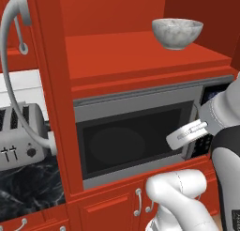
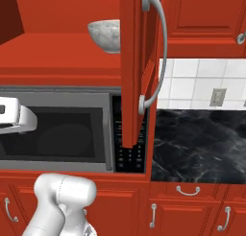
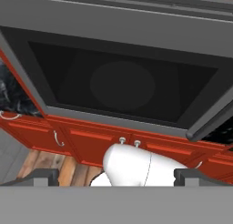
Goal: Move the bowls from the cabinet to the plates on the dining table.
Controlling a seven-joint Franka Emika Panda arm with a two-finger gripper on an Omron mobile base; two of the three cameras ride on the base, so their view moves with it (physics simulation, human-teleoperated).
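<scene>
gripper (image 3: 116,176) stands with jaws fully apart and empty, low in front of the microwave (image 1: 136,141), facing its dark door. white marbled bowl (image 1: 177,33) sits well above on the open cabinet (image 1: 140,56) shelf, near the front edge. recommended: raise the hand clear of the microwave, then approach level over the rim, avoiding the open cabinet door (image 2: 139,62).

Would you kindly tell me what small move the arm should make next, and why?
Probably raise the open pincer toward the white marbled bowl. The cabinet stands open with that bowl on its shelf, while the hand points lower, at the microwave, holding nothing.
</scene>
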